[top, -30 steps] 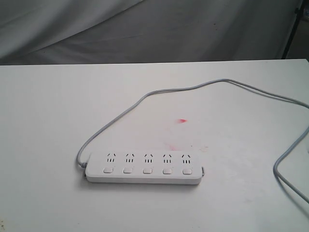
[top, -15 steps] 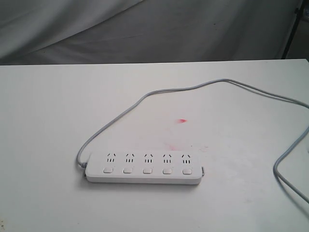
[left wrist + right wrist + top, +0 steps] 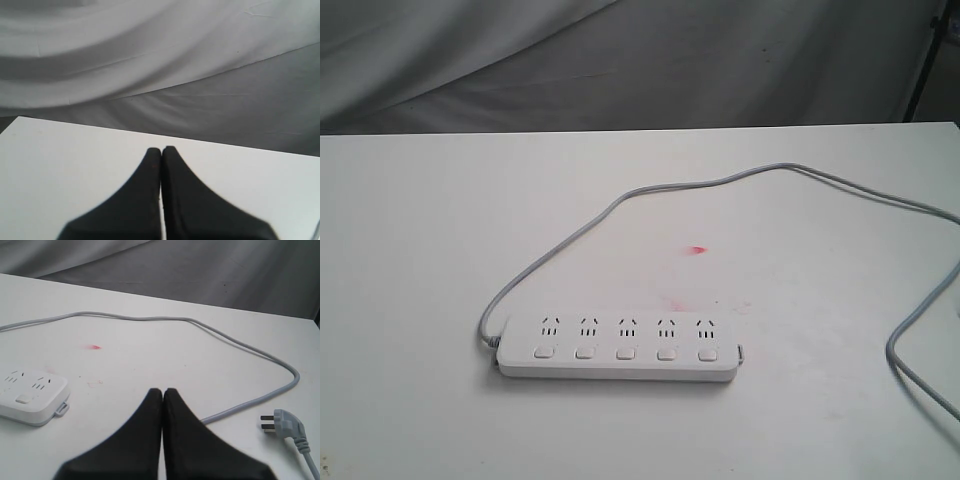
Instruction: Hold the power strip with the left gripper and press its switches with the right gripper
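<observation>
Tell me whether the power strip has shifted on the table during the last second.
No. In the exterior view the power strip lies just where it did, the same gap below the red mark on the table.

POWER STRIP ON DESK: A power strip (image 3: 617, 347) lies lengthwise toward the front of the desk (image 3: 410, 250) in the exterior view, its five switches (image 3: 624, 352) in a row in front of the socket groups. The cord (image 3: 650, 188) leaves the strip's left end, curves back, arcs to the right behind it and runs off the right side. A small smudge (image 3: 697, 249) sits between strip and cord. A draped cloth (image 3: 620, 60) hangs behind the desk. The plug (image 3: 283, 423) lies on the desk in the right wrist view, well apart from the strip's end.
</observation>
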`<state>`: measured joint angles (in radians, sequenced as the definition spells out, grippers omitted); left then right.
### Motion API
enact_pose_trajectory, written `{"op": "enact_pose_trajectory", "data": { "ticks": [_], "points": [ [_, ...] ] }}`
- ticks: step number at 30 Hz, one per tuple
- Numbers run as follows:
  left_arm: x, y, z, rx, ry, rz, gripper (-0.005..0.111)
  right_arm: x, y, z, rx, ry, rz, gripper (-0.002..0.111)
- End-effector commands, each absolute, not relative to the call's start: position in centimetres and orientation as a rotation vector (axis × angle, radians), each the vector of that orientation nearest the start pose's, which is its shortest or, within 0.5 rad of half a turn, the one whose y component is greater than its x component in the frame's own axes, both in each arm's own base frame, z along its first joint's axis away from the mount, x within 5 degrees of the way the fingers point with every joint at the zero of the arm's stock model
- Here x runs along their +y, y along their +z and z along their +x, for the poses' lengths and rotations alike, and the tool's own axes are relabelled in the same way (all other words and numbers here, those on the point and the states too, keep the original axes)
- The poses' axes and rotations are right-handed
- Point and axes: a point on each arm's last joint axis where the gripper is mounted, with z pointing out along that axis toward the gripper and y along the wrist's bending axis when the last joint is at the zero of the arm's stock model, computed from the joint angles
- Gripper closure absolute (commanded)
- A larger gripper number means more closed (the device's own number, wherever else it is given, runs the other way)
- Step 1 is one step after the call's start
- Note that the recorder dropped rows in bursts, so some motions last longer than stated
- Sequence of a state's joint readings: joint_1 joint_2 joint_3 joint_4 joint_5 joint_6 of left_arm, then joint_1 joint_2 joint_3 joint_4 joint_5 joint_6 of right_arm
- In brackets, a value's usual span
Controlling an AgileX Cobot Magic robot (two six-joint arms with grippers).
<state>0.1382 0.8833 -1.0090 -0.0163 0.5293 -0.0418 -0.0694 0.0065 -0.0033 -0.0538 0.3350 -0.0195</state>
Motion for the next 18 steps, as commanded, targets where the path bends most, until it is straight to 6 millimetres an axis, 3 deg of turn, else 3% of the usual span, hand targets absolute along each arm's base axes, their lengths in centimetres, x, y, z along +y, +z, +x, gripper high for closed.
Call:
{"op": "enact_pose_trajectory", "data": {
  "ticks": [1,18],
  "points": [
    [2.42,41.43,17.64,1.867,0.047,-0.183,0.106,-0.53,18.33,5.35,1.816,-0.112,0.017,0.108],
    [2.44,41.72,17.72,1.837,0.070,-0.151,0.106,-0.53,18.33,5.35,1.816,-0.112,0.017,0.108]
  ]
}}
